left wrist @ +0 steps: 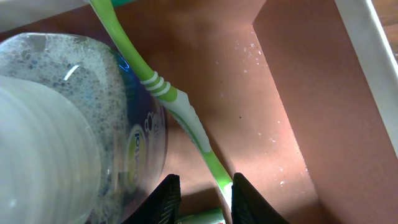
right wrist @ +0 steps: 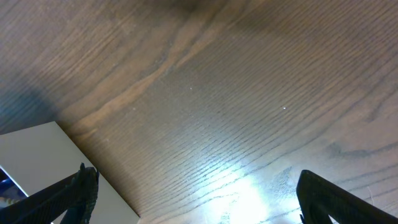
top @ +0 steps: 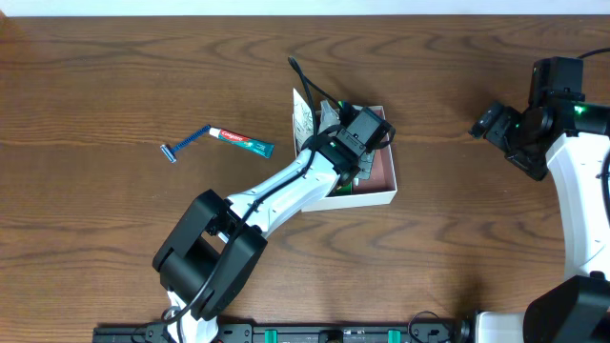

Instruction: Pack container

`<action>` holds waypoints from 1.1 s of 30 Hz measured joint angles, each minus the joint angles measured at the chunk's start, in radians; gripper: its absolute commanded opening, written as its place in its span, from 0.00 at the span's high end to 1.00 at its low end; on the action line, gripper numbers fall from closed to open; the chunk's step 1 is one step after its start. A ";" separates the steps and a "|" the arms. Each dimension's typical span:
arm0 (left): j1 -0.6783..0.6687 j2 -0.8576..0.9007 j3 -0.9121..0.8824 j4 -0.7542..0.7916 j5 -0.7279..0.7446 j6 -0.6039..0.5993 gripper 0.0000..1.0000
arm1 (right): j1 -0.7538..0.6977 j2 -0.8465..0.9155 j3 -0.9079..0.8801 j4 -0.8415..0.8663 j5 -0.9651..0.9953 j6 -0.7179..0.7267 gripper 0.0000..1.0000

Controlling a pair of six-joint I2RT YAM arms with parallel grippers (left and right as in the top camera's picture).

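Left arm [top: 286, 181] in shot: a glossy white link between chunky black joint housings, with a black cable [top: 272, 193] running along it. There's a green light [top: 338, 105] at eleven o'clock of its black wrist block [top: 362, 129]. Over at three o'clock, the right arm [top: 583, 181] has the same white shell and black joints, and a green lamp [top: 578, 110] too. Close up, the left gripper [left wrist: 202, 202] has ridged, angular black fingers [left wrist: 163, 200]. The right gripper [right wrist: 199, 202] has black fingertips [right wrist: 74, 193] with notched edges.
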 measured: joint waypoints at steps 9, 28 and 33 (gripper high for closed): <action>-0.019 -0.062 0.000 0.002 -0.011 0.072 0.70 | 0.000 0.000 0.000 0.000 0.000 0.000 0.01; -0.028 -0.217 0.003 0.244 -0.171 0.244 0.49 | 0.000 0.000 0.000 0.000 0.000 0.000 0.01; -0.031 -0.217 0.003 0.243 -0.186 0.262 0.49 | 0.000 0.000 0.000 0.000 0.000 0.000 0.01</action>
